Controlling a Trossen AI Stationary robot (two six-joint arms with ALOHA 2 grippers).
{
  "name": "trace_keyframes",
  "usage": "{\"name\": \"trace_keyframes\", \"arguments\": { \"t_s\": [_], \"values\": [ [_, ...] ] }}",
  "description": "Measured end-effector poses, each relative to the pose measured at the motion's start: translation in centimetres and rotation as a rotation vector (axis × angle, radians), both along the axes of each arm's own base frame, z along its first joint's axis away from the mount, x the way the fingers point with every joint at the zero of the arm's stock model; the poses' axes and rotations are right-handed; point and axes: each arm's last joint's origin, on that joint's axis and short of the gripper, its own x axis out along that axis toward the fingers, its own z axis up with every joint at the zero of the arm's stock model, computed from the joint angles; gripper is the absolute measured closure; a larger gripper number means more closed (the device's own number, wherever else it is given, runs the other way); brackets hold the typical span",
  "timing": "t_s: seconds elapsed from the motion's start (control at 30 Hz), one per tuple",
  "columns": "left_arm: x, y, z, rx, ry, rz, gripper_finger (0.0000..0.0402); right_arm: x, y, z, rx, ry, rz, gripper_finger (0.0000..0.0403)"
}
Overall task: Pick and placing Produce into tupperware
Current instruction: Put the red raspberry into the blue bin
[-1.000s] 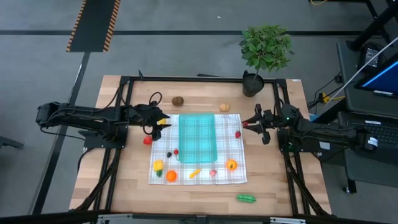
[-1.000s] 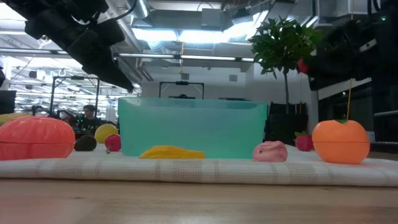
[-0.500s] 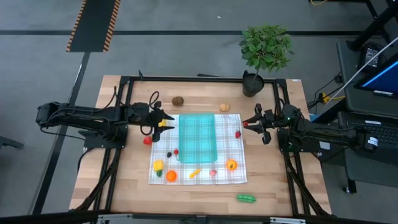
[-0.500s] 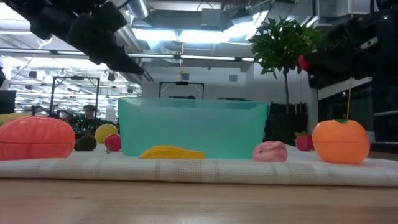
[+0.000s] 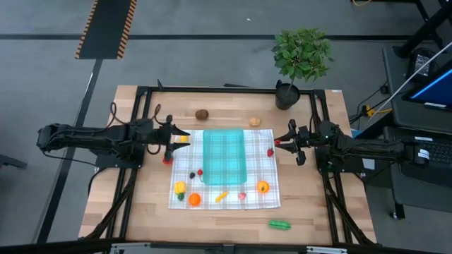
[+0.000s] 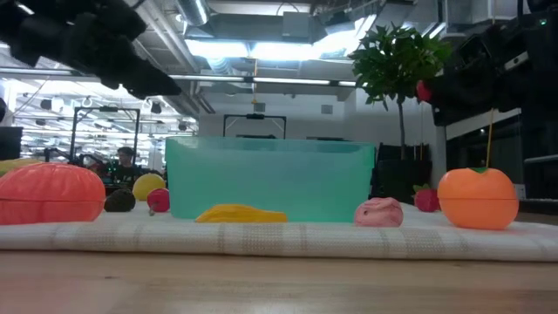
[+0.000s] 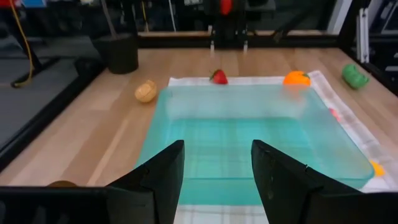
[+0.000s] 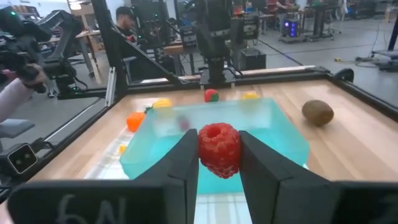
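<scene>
The teal tupperware (image 5: pixel 224 156) stands on the checked cloth (image 5: pixel 265 201). Small produce lies around it: a strawberry (image 5: pixel 270 152), an orange piece (image 5: pixel 263 187), a yellow piece (image 5: pixel 180 188) and a red piece (image 5: pixel 167 159). A brown piece (image 5: pixel 202 113) and a green one (image 5: pixel 279 225) sit on the bare wood. My left gripper (image 7: pixel 217 144) hovers open by the tupperware's left side with nothing between its fingers. My right gripper (image 8: pixel 219 140) hangs off the cloth's right edge, shut on a red raspberry (image 5: pixel 277 142). My right gripper pinches the raspberry by its two sides (image 8: pixel 203 150) between its two fingers. The fingers lie about level and come from the table's right side. The raspberry sits between the fingertips, lifted clear of the table and cloth (image 6: pixel 425 89).
A potted plant (image 5: pixel 302 56) stands at the table's far right corner. A tan piece (image 5: pixel 255 121) lies just beyond the cloth's far edge. Black frame rails (image 5: pixel 141 113) run along both sides of the table. People and equipment show in the room behind.
My left gripper first reached a little toward the tupperware. It then drew back toward the table's left edge and tipped up from a downward slant to nearly level. Its fingers stayed apart. My right gripper kept its hold on the raspberry.
</scene>
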Motion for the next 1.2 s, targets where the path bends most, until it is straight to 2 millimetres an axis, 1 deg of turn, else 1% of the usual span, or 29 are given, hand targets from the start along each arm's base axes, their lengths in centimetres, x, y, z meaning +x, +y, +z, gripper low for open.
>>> {"name": "trace_keyframes", "arguments": {
  "t_s": [0.13, 0.23, 0.33, 0.43, 0.5, 0.67, 0.87, 1.03, 1.2],
  "values": [
    [-1.1, -0.2, -0.8, 0.003, -0.046, -0.007, 0.0223, 0.4, 0.3, 0.3, -0.008, -0.031, -0.011, 0.0309],
    [-1.6, -0.2, -1.4, 0.007, -0.117, -0.007, 0.0223, 1.0, 0.4, 0.8, -0.014, -0.020, -0.069, 0.0309],
    [-1.8, -0.3, -1.8, 0.011, -0.174, -0.007, 0.0223, 2.1, 0.6, 1.4, -0.040, 0.008, -0.108, 0.0309],
    [-2.0, -0.3, -2.0, 0.012, -0.186, -0.007, 0.0223, 3.4, 0.8, 2.1, -0.064, 0.036, -0.094, 0.0309],
    [-2.0, -0.3, -2.0, 0.013, -0.187, -0.007, 0.0223, 4.2, 0.8, 2.1, -0.070, 0.071, -0.090, 0.0309],
    [-2.0, -0.3, -2.0, 0.013, -0.188, -0.007, 0.0223, 6.8, 0.4, 2.2, -0.067, 0.149, -0.104, 0.0309],
    [-2.0, -0.3, -2.0, 0.013, -0.188, -0.007, 0.0223, 10.7, -0.2, 2.8, -0.096, 0.199, -0.089, 0.0309],
    [-2.0, -0.3, -2.0, 0.013, -0.188, -0.007, 0.0223, 13.5, -0.5, 3.2, -0.135, 0.211, -0.052, 0.0309],
    [-2.0, -0.3, -2.0, 0.013, -0.187, -0.007, 0.0223, 15.9, -0.8, 3.5, -0.154, 0.211, -0.032, 0.0309]
  ]
}}
